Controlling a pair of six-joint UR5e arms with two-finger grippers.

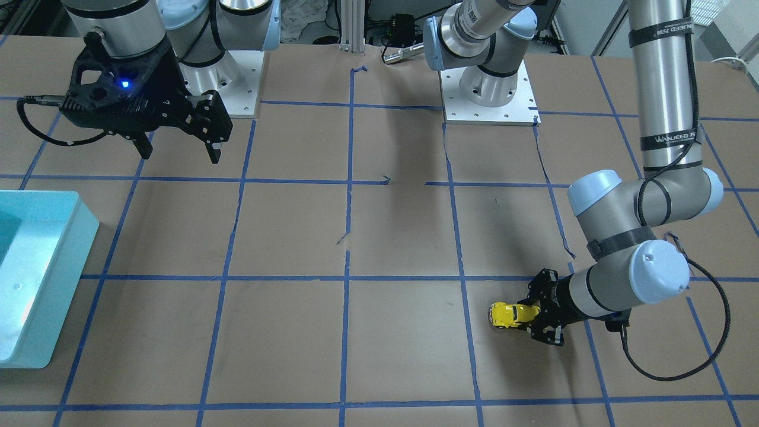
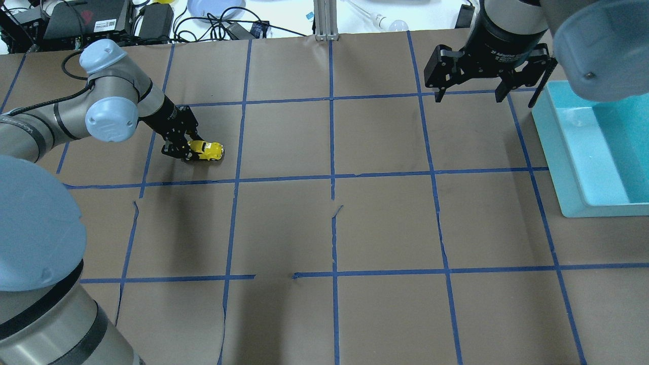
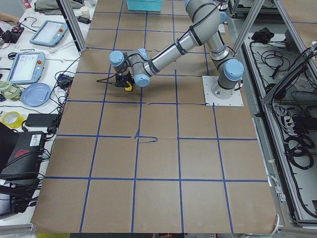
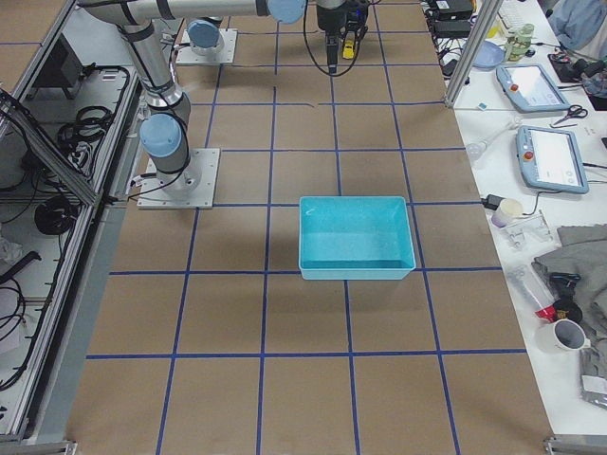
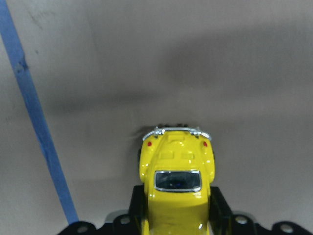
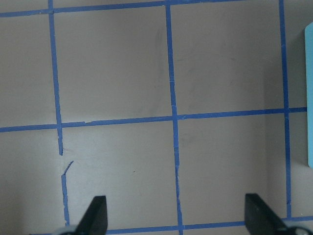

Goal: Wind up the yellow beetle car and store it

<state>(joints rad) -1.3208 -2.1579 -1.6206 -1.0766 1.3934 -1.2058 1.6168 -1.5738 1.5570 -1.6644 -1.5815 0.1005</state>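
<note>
The yellow beetle car (image 2: 207,150) is low at the brown paper table, on the robot's left side. My left gripper (image 2: 190,150) is shut on it, gripping its body from both sides. In the left wrist view the car (image 5: 177,181) sits between the black fingers (image 5: 221,205) with one end pointing away from the camera. It also shows in the front-facing view (image 1: 505,314), at the left gripper (image 1: 529,315). I cannot tell whether its wheels touch the paper. My right gripper (image 2: 469,96) is open and empty, high above the table beside the bin.
A teal bin (image 2: 557,152) stands on the robot's right side; its rim shows in the front-facing view (image 1: 83,237) and its edge in the right wrist view (image 6: 309,98). Blue tape lines grid the brown paper, which has small tears. Cables and devices lie beyond the far edge.
</note>
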